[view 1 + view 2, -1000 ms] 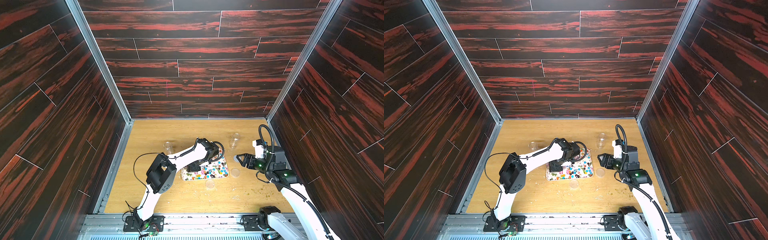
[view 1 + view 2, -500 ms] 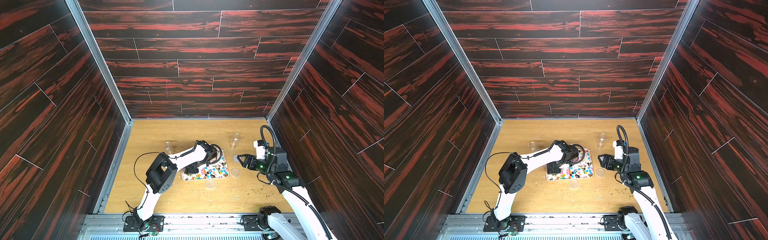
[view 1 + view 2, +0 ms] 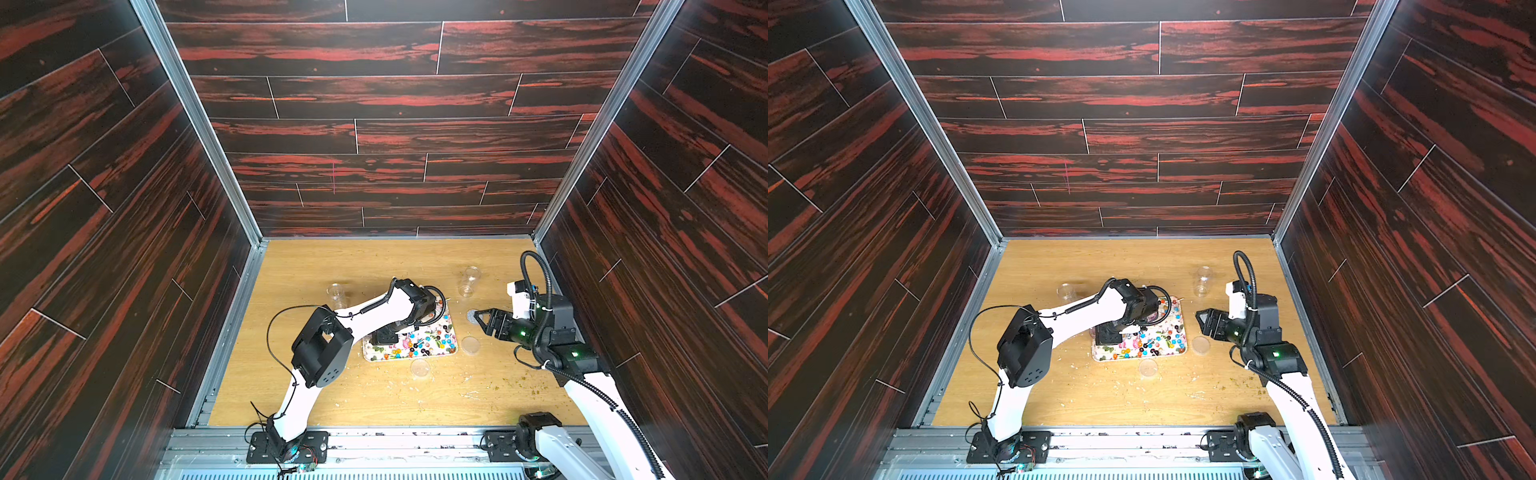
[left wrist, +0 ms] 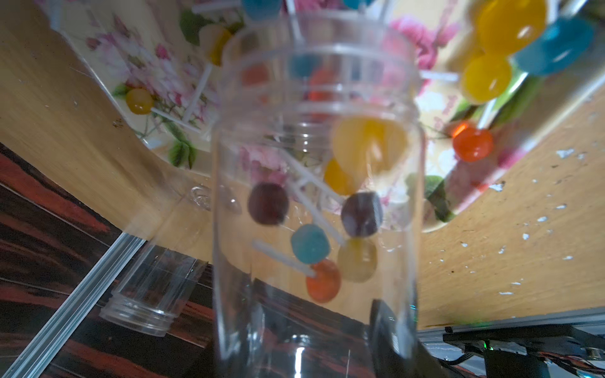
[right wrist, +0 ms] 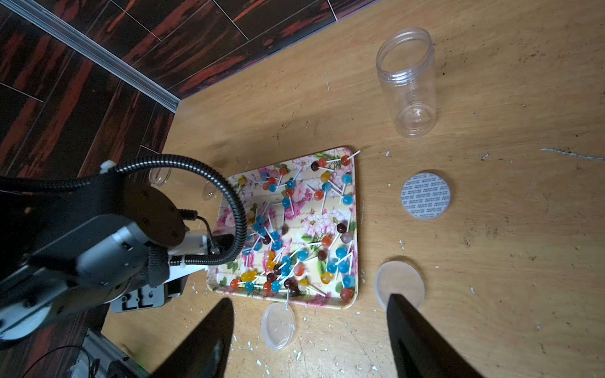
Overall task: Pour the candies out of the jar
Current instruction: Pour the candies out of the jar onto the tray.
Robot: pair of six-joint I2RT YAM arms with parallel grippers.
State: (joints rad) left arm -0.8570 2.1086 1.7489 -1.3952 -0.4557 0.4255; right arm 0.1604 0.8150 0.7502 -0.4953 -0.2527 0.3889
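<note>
The left end effector (image 3: 384, 336) clenches a clear jar (image 4: 314, 196) tipped mouth-first over the floral tray (image 5: 314, 222); few lollipop candies (image 4: 310, 243) lie inside, most on the tray. The right end effector (image 5: 309, 311) hangs released beside the tray.

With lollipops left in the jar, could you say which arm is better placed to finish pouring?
Left. The left hand grips the tipped jar over the floral tray; the right hand hangs open, aside.
</note>
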